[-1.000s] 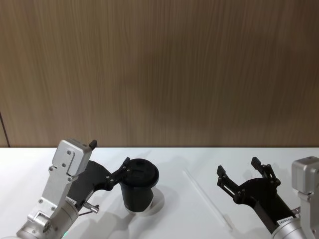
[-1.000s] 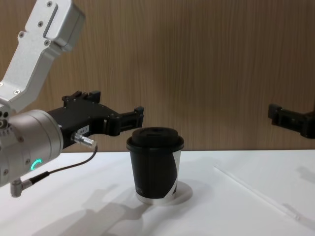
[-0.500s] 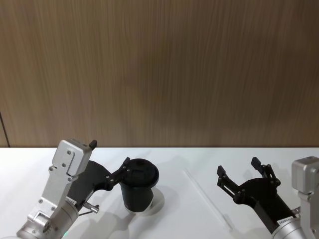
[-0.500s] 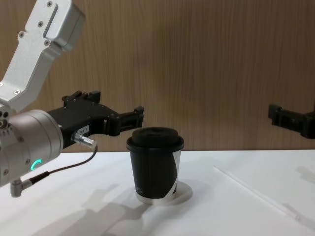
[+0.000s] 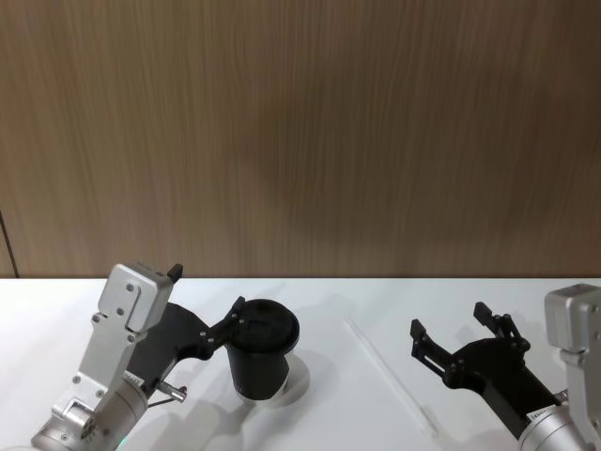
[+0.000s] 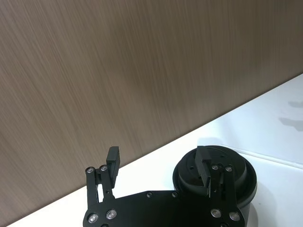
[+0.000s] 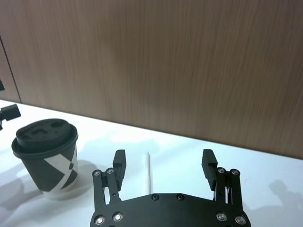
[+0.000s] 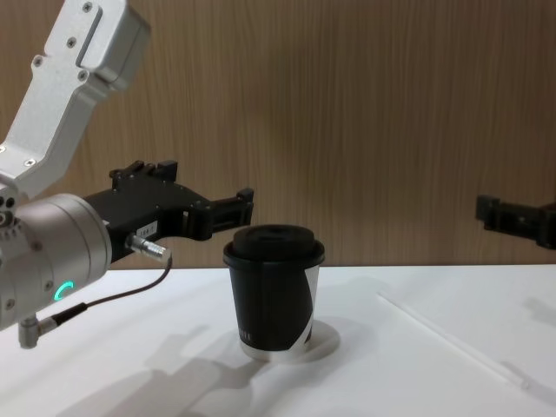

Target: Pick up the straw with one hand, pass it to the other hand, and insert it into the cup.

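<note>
Jaws stand spread wide on both arms, gripping nothing. The right gripper [image 5: 453,324] hovers over the table [image 5: 56,310]; the straw [image 7: 148,172] lies flat ahead of its gap, bare surface on either side. The left gripper [image 5: 208,289] hangs beside the cup [image 5: 263,352], one fingertip [image 6: 204,163] just above the lid's edge.

1. Behind, a brown wood-grain wall [image 5: 300,132], grain running vertically, evenly lit.
2. Toward the left, a dark vertical seam [image 5: 6,246] between panels.
3. Below, a plain white surface [image 5: 56,301], meeting the wall in a straight line.
4. Soft grey shadows [image 8: 174,369] on the white.
</note>
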Available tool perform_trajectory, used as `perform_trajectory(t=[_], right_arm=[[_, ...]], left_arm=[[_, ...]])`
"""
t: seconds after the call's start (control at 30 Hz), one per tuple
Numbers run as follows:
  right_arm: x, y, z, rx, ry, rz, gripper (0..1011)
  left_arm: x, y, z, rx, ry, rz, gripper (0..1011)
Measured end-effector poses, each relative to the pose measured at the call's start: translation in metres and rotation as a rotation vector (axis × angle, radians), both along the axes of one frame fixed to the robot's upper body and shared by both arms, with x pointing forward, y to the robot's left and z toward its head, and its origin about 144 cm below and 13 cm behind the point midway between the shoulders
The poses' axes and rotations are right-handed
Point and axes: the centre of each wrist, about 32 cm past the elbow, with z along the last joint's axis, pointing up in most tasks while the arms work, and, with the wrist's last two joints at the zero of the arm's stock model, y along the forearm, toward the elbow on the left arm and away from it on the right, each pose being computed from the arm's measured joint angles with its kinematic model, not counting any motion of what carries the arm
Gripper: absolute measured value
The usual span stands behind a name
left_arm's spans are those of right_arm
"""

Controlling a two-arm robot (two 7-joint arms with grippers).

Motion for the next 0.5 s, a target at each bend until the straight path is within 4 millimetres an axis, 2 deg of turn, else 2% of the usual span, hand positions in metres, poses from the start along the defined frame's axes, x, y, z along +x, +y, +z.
perform_trajectory(t=[0.5], right_arm=[[-0.001,-0.005,0.018,-0.082,0.141,0.013,1001]], left_arm=[[0.0,0.0,0.0,0.0,0.0,0.0,1002]])
